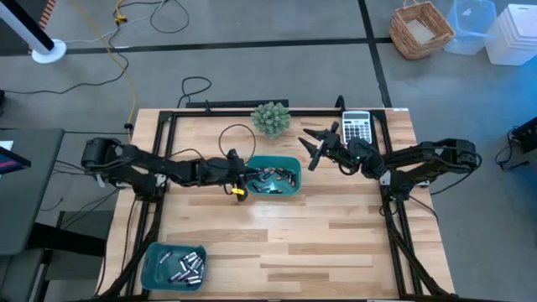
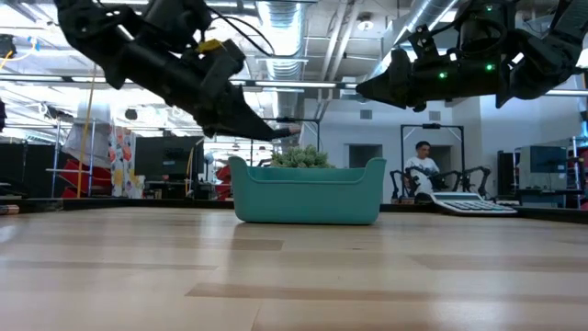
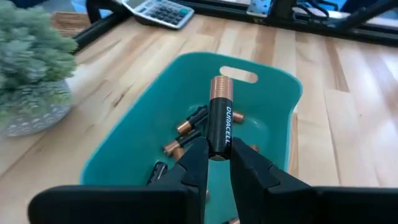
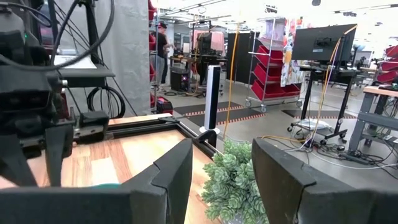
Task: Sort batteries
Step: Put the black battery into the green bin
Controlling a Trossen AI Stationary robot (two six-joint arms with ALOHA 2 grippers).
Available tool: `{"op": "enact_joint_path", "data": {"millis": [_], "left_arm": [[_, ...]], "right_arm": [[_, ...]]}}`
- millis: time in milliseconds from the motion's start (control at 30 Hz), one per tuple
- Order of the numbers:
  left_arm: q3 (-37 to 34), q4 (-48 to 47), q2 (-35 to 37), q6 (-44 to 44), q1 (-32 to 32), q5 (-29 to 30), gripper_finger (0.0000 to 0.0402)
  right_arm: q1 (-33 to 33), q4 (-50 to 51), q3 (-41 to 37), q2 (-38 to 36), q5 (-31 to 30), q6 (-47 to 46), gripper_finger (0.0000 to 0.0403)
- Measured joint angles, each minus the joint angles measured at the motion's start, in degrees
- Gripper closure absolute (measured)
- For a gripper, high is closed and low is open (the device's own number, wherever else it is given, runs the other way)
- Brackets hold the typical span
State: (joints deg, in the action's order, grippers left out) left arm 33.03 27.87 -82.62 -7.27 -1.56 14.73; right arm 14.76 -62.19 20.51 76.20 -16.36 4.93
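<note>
A black Duracell battery (image 3: 219, 118) with a copper end is held by my left gripper (image 3: 214, 158), which is shut on it above the teal tray (image 1: 289, 159) in the middle of the table. Several more batteries (image 3: 180, 134) lie loose on that tray's floor. In the high view my left gripper (image 1: 252, 178) reaches over the tray's left rim. A second teal tray (image 1: 153, 256) at the near left corner holds several batteries (image 1: 186, 267). My right gripper (image 1: 311, 148) hangs open in the air right of the tray, near the calculator, touching nothing. My left gripper pinches the battery's black end (image 3: 217, 151) between its two fingertips. The fingers come from the table's left, slanting a little downward, and the battery runs on along them. Its copper end (image 3: 221, 87) points away from the gripper, and it is lifted clear above the tray.
A small potted plant (image 1: 271, 119) stands just beyond the middle tray. A grey calculator (image 1: 357, 127) lies at the far right. A black frame (image 1: 210, 109) runs along the table's far and side edges. Bare wood stretches across the near half of the table (image 1: 319, 243).
</note>
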Motion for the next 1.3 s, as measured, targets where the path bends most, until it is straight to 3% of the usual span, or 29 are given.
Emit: {"op": "enact_joint_path", "data": {"millis": [167,433,600,700,933,1100,1300], "left_arm": [[2.9,-3.1,-3.7,0.2,-0.4,-1.1,0.0331],[4.0,-4.2,-6.2,0.4,-0.4,-0.8,0.0241],[4.0,-10.3,-1.1,0.1,0.7,0.3,0.0217],[4.0,-14.8,3.6,-0.4,2.5,4.4,0.0215],[4.0,-31.1,13.4,-3.4,6.6,13.9,0.0215],[4.2,-45.7,16.3,-12.6,7.2,14.5,0.0214],[10.5,-67.0,14.6,-21.3,7.2,14.1,0.0214]], "right_arm": [[0.0,0.0,0.0,0.0,0.0,0.0,0.0222],[0.0,0.2,0.0,0.0,0.0,0.0,0.0222],[0.0,0.7,0.0,0.0,0.0,0.1,0.0222],[0.0,0.6,0.0,0.0,0.0,0.1,0.0222],[0.0,0.5,0.0,0.0,0.0,0.1,0.0222],[0.0,0.4,0.0,0.0,0.0,0.1,0.0222],[0.0,0.4,0.0,0.0,0.0,0.1,0.0222]]}}
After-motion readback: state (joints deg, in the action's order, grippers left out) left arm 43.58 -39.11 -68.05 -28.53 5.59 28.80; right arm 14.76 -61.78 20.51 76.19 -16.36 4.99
